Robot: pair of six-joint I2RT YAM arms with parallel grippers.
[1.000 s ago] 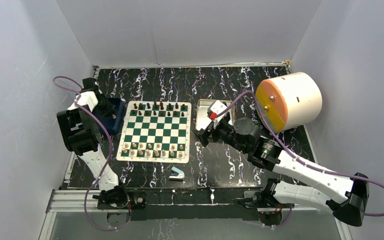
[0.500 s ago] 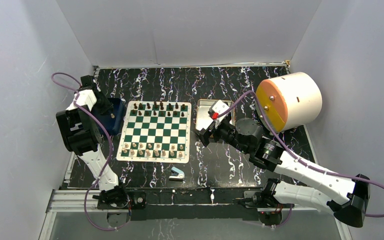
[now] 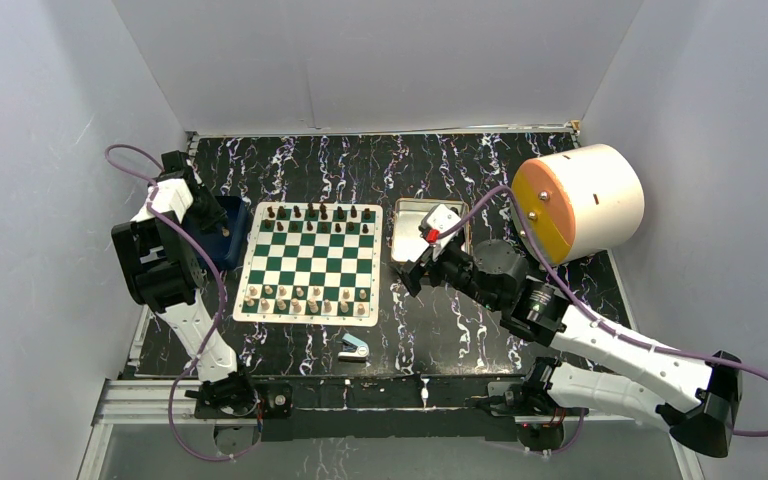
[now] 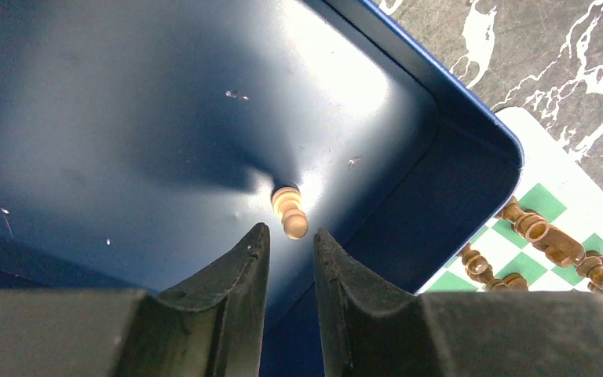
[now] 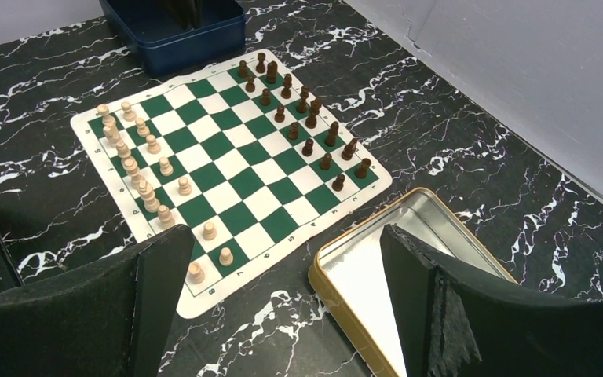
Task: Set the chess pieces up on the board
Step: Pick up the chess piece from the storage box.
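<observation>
The board (image 3: 308, 318) lies flat at centre left, with dark brown pieces (image 3: 315, 213) along its far edge and pale pieces (image 3: 300, 297) along its near edge. It also shows in the right wrist view (image 5: 283, 236), with pale pieces (image 5: 137, 169) and dark pieces (image 5: 306, 118). My left gripper (image 4: 290, 236) reaches into the dark blue tray (image 4: 126, 118). Its jaws stand narrowly apart, just short of a lone pale pawn (image 4: 289, 212) on the tray floor. My right gripper (image 5: 284, 236) is wide open and empty above the table, between the board and the silver tin (image 5: 377, 275).
A blue-and-white stapler-like object (image 3: 353, 347) lies in front of the board. The open silver tin (image 3: 407, 215) sits right of the board. A big white cylinder with an orange face (image 3: 575, 203) stands at the far right. Grey walls close in the table.
My right gripper has drifted slightly right and toward the near edge. My left gripper has shifted slightly within the blue tray. The pieces on the board have not moved.
</observation>
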